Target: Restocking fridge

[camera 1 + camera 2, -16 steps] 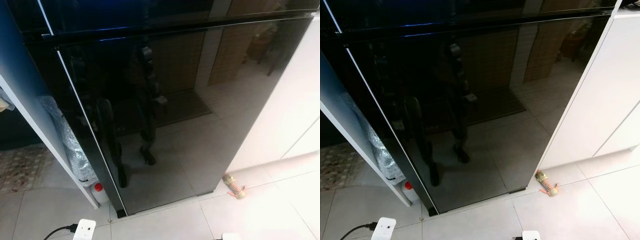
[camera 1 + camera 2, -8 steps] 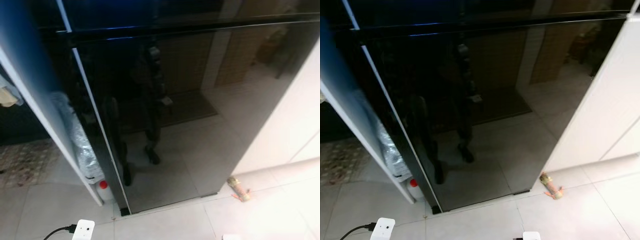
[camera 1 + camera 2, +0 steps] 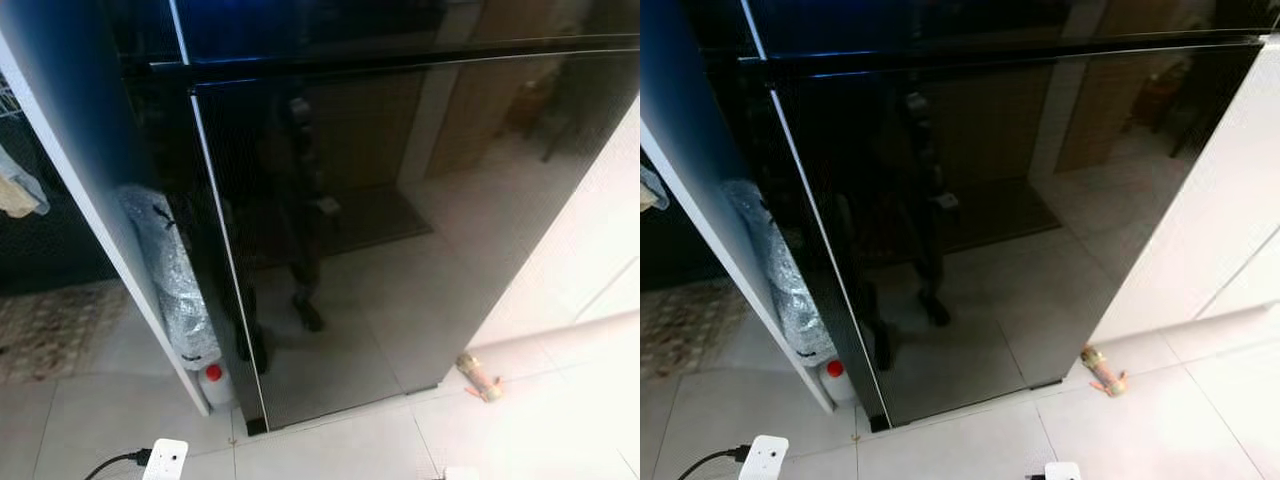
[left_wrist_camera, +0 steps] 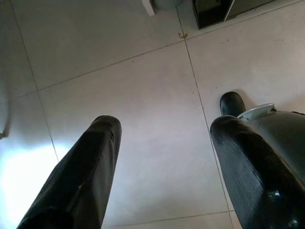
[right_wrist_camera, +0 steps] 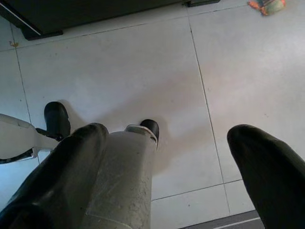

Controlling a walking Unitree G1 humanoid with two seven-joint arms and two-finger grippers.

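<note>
While both arms hang idle at the robot's sides, the step in hand looks like the approach to the fridge [image 3: 1020,200], whose glossy black lower door [image 3: 400,220] is shut. To do it well, I judge the robot should square up to the door, stop within reach of its edge, and raise one gripper to the seam [image 3: 990,55] under the upper door before pulling.

Seen from its wrist, the left gripper [image 4: 162,157] points down at the tiled floor [image 4: 143,95], fingers spread apart and holding nothing; the fridge's foot [image 4: 209,12] lies ahead of its tips. From its own wrist view, the right gripper [image 5: 181,162] likewise hangs over the floor with fingers parted and empty, the door's bottom edge [image 5: 95,14] well ahead and an orange toy [image 5: 267,5] off beyond one fingertip. Ahead of both grippers stands the door.

A foil-wrapped bundle [image 3: 175,275] and a red-capped bottle [image 3: 215,383] sit beside the fridge.
</note>
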